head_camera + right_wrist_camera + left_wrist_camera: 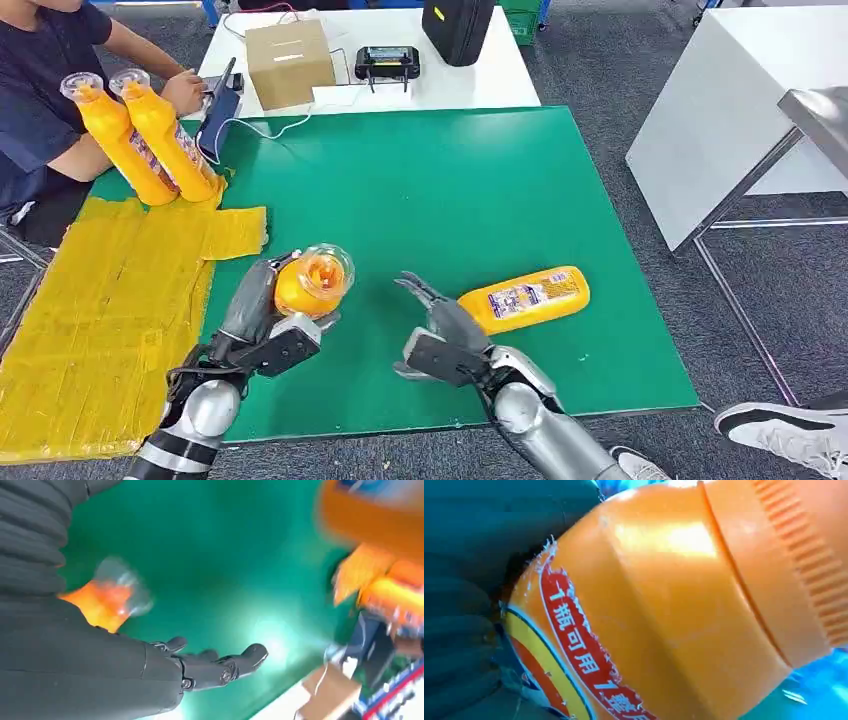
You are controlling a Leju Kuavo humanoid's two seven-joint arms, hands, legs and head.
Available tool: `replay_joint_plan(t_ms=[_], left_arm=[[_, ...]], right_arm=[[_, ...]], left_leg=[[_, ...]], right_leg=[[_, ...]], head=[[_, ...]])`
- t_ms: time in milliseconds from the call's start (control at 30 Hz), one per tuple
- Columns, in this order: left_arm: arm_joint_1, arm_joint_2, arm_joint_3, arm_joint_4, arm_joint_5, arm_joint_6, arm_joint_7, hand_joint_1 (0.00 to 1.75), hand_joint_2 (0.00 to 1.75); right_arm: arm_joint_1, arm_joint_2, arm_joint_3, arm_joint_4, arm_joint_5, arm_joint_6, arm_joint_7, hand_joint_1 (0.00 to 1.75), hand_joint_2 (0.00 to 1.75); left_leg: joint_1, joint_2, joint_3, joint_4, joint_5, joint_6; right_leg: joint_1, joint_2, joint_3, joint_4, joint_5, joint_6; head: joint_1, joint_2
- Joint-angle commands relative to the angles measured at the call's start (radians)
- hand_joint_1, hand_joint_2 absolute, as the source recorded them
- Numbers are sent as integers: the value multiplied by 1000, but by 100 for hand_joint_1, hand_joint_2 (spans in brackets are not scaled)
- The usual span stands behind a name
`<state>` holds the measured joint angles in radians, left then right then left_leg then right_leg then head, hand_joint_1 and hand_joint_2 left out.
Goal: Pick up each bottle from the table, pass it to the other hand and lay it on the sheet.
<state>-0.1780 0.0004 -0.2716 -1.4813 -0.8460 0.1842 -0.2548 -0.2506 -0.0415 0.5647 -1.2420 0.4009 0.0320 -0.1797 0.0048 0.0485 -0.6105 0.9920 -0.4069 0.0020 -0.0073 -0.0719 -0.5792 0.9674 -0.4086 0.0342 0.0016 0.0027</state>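
Note:
My left hand [262,328] grips an orange bottle [311,283] with a clear cap, held above the green mat near its front left; the left wrist view shows the bottle's body [664,610] and red label close up. My right hand [440,335] is open, fingers [220,662] spread, holding nothing. It hovers just left of a second orange bottle [526,297] lying on its side on the mat. Two more orange bottles [140,135] stand on the far end of the yellow sheet [100,310].
A person [50,90] sits at the far left beside the two bottles. A cardboard box [288,60], a controller [386,62] and a black case [458,28] stand on the white table behind the green mat [450,190]. A white table [730,110] stands right.

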Motion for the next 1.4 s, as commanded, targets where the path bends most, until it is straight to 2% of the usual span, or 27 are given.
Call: replay_joint_plan(t_ms=[33,133,233,333,367,400,567,667,767,900,1000,1233,1267,1400], left_arm=[[-28,26,1,50,-29,10,4,175,175],[-28,26,1,50,-29,10,4,175,175],[-32,62,-11,72,-304,101,112,175,175],[-30,84,36,123,-519,160,195,175,175],[-30,93,49,147,-548,158,197,175,175],[-38,114,63,189,-591,142,205,175,175],[-48,186,113,338,-725,185,228,175,175],[-74,235,100,430,-725,159,218,175,175],[-101,252,75,501,-725,147,231,175,175],[-127,293,89,581,-686,84,154,175,175],[-130,330,102,604,-634,71,88,175,175],[-152,363,91,608,-600,36,59,175,175],[-159,353,86,614,-608,52,71,2,0],[-157,322,81,604,-616,93,102,0,0]], right_arm=[[39,-70,-84,-100,8,22,-3,0,175],[39,-70,-84,-100,8,22,-3,0,175],[80,-134,-116,-171,13,7,0,0,175],[162,-220,-171,-288,31,27,-25,0,175],[191,-242,-186,-324,40,33,-32,0,175],[223,-270,-201,-362,55,43,-36,0,175],[276,-355,-239,-430,86,67,-37,0,175],[269,-384,-266,-431,86,87,-33,0,175],[252,-390,-281,-425,81,101,-35,0,175],[199,-399,-272,-379,89,120,-32,0,175],[164,-408,-267,-345,89,131,-36,0,175],[116,-400,-247,-300,85,139,-41,0,175],[112,-398,-240,-293,85,137,-38,0,175],[92,-395,-213,-273,90,138,-36,0,175]], left_leg=[[0,-4,3,0,-2,0],[0,-3,2,0,-1,0],[0,-3,1,0,-1,0],[0,-7,4,-1,-1,0],[-1,-5,2,-1,0,0],[0,-8,4,-1,-1,0],[-1,-3,3,-1,-2,0],[-1,-4,4,-1,-2,0],[-1,-2,2,-1,-1,0],[0,-3,4,0,-2,0],[-1,1,4,-1,-1,1],[0,0,8,-1,-1,0],[0,1,8,-2,0,1],[0,-1,9,-3,0,1]], right_leg=[[-1,4,3,0,-2,-1],[-1,4,2,0,-1,-1],[-1,2,2,0,-1,-1],[-1,2,5,0,-3,-1],[-1,1,3,-1,-2,0],[-2,0,5,-1,-3,0],[-2,3,3,0,-2,-1],[-2,4,3,0,-2,-1],[-2,3,1,0,-1,-1],[-2,7,3,0,-2,-1],[-2,8,3,0,0,-1],[-1,9,7,-1,0,-1],[-1,8,7,-1,0,-1],[-2,7,8,0,0,-1]], head=[[1,0],[1,0],[0,0],[0,0],[0,0],[0,0],[0,0],[0,0],[1,0],[0,0],[0,0],[0,0],[1,0],[0,0]])
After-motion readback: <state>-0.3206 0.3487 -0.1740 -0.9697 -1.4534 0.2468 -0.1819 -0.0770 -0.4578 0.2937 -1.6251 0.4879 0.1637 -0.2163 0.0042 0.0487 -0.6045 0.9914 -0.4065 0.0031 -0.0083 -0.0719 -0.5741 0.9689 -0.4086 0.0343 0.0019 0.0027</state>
